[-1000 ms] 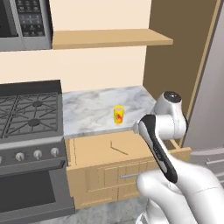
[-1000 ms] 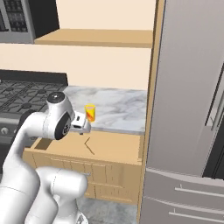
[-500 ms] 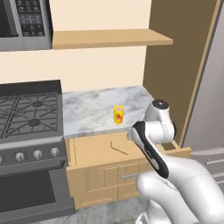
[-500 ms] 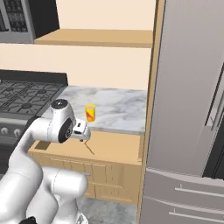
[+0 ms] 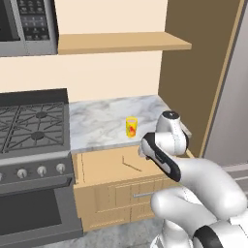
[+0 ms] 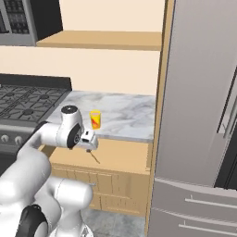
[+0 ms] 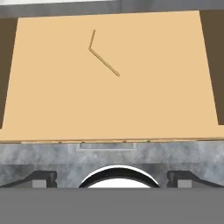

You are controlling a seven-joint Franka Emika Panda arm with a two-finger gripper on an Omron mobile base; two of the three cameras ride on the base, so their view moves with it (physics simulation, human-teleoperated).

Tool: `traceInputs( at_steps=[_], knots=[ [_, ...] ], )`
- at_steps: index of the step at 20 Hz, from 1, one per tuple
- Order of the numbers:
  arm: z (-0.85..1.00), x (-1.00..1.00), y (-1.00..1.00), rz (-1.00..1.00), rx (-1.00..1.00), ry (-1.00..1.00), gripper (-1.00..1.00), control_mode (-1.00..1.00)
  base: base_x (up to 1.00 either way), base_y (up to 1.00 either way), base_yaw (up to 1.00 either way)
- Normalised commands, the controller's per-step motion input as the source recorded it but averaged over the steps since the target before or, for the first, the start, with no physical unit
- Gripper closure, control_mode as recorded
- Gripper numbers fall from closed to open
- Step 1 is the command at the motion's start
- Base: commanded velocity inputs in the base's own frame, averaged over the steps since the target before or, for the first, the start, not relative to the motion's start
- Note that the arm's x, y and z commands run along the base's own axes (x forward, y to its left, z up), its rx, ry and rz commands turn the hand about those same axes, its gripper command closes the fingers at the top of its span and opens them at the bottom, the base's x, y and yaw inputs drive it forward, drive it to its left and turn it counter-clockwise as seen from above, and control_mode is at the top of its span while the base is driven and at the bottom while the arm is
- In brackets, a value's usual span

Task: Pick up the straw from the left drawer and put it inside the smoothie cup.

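The left drawer (image 5: 104,167) stands pulled out under the counter, its light-wood floor (image 7: 153,87) bare except for the straw. The thin dark straw (image 7: 103,55) lies flat on that floor, bent end up-left in the hand view; it is also visible in both base views (image 5: 131,163) (image 6: 95,157). The yellow smoothie cup (image 5: 131,127) (image 6: 95,119) stands upright on the marble counter just behind the drawer. My gripper (image 6: 88,141) (image 7: 113,177) hangs over the drawer, pointing down, above and short of the straw. Its fingertips (image 7: 41,177) are wide apart, open and holding nothing.
A gas stove (image 5: 29,126) with a grey oven door (image 5: 34,213) sits left of the drawer. A steel fridge (image 6: 199,115) and a tall wood panel (image 5: 193,72) close off the right. A wooden shelf (image 5: 116,42) hangs above the marble counter (image 5: 101,118).
The arm has folded down and drawn left, bringing the gripper lower over the open drawer and closer to the straw. Straw and cup have not moved.
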Motion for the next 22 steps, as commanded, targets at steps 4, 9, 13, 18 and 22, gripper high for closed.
traceInputs(
  at_steps=[4, 9, 13, 18, 22],
  knots=[
    [-0.22, 0.18, 0.0, 0.0, 0.0, 0.06, -1.0, -1.0, 0.0, 0.0, 0.0],
    [-0.17, 0.21, 0.0, 0.0, 0.0, 0.07, -1.0, -1.0, 0.0, 0.0, 0.0],
    [-0.22, 0.17, 0.0, 0.0, 0.0, 0.08, -1.0, -1.0, 0.0, 0.0, 0.0],
    [-0.24, 0.05, 0.0, 0.0, 0.0, 0.06, -1.0, -1.0, 0.0, 0.0, 0.0],
    [-0.26, 0.0, 0.0, 0.0, 0.0, 0.04, -1.0, -1.0, 0.0, 0.0, 0.0]
  ],
)
